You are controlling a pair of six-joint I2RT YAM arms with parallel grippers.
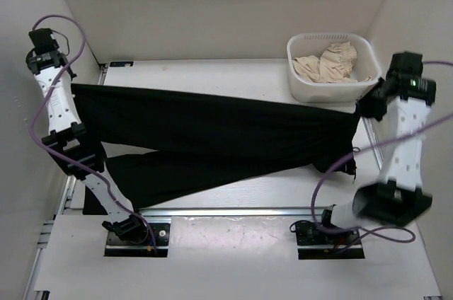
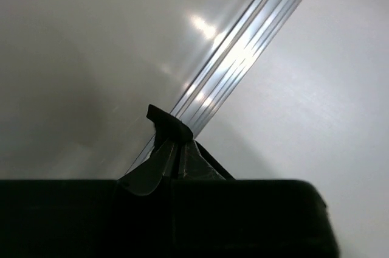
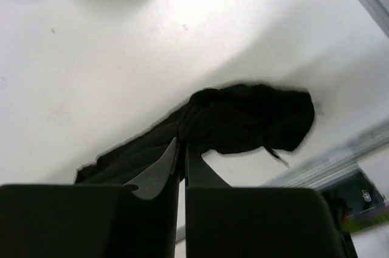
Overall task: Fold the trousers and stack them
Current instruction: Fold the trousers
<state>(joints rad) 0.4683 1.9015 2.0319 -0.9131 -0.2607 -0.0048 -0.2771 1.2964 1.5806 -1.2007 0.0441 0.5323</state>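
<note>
Spanning the gap between both arms, the trousers (image 1: 212, 127) were stretched out long and unfolded. The left gripper (image 2: 180, 143) had its fingers pressed together on a small tuck of black cloth at their tips. The right gripper (image 3: 182, 145) was clamped on a bunched end, with more fabric heaped just beyond it. By my judgement, 0 folds were made and stacking was not yet begun.

Place: a robot test cell, lab-like rather than domestic.
Enclosure: plain white walls (image 1: 212, 10) box in a white table (image 1: 212, 77) at the top, left and right of the frame.
Mounting: left arm (image 1: 60, 109) and right arm (image 1: 403, 144) on metal plates (image 1: 138, 236) at the bottom; aluminium rail (image 1: 233, 210) there.
Wiring: loose purple cables (image 1: 71, 52) at both sides.
Props: trousers (image 1: 212, 130) mid-frame, white basket (image 1: 329, 81) upper right.
</note>
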